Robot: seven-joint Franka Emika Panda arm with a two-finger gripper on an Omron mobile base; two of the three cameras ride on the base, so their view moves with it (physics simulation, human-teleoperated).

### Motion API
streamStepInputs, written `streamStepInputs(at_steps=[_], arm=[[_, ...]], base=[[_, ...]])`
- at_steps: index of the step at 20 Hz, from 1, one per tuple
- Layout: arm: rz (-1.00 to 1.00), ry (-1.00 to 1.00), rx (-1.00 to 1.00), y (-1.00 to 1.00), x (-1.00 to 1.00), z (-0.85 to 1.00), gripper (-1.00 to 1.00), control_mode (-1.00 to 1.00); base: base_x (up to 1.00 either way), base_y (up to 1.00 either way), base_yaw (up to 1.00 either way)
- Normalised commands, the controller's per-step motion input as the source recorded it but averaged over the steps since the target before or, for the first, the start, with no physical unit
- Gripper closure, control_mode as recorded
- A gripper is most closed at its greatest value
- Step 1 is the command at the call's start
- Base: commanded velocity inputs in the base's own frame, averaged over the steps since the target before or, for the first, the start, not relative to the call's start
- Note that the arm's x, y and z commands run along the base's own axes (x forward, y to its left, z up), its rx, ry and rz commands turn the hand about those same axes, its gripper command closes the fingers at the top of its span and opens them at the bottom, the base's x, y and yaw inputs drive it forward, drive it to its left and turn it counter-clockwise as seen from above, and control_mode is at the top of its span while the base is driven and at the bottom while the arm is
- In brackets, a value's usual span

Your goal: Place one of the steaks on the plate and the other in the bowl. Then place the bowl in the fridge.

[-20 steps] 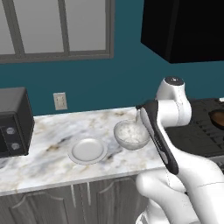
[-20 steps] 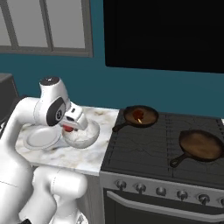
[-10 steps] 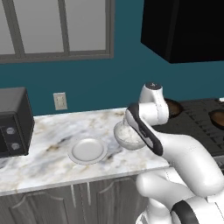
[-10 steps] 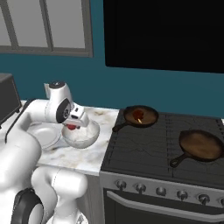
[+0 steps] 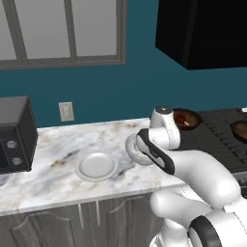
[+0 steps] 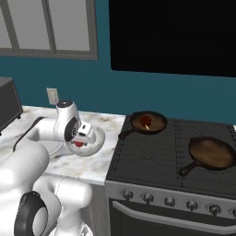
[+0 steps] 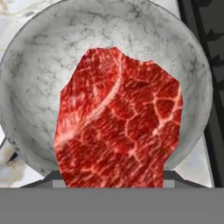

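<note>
Your gripper [image 6: 81, 141] held the red steak [image 7: 118, 127] right above the bowl [image 7: 52, 57], its jaws shut on the meat. That bowl sat on the counter [image 5: 58, 144], just left of the stove [image 6: 184, 161], with the plate [image 5: 96, 165] on its left. The steak lay roughly flat over the bowl, so it only needed to drop.

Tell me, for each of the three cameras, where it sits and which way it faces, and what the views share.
Left base view: behind the arm's left, looking forward and down over the counter, plate and bowl; white arm at lower right.
Right base view: behind the arm's right, facing the stove and two skillets; arm at lower left.
Hand view: on the hand, looking down at the red steak over the bowl.
Shared: all show the bowl.
</note>
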Motion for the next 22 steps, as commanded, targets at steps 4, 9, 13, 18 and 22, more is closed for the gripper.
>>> streamStepInputs(at_steps=[4, 9, 13, 18, 22], arm=[[0.02, 0.00, 0.00, 0.00, 0.06, -0.02, 1.00, -1.00], [0.01, 0.00, 0.00, 0.00, 0.02, 0.00, -1.00, -1.00], [0.00, 0.00, 0.00, 0.00, 0.00, 0.00, -1.00, -1.00], [0.00, 0.00, 0.00, 0.00, 0.00, 0.00, -1.00, -1.00], [0.00, 0.00, -0.03, 0.00, 0.00, 0.04, -1.00, -1.00]], base=[[0.00, 0.00, 0.00], [0.00, 0.00, 0.00], [0.00, 0.00, 0.00], [0.00, 0.00, 0.00], [0.00, 0.00, 0.00]])
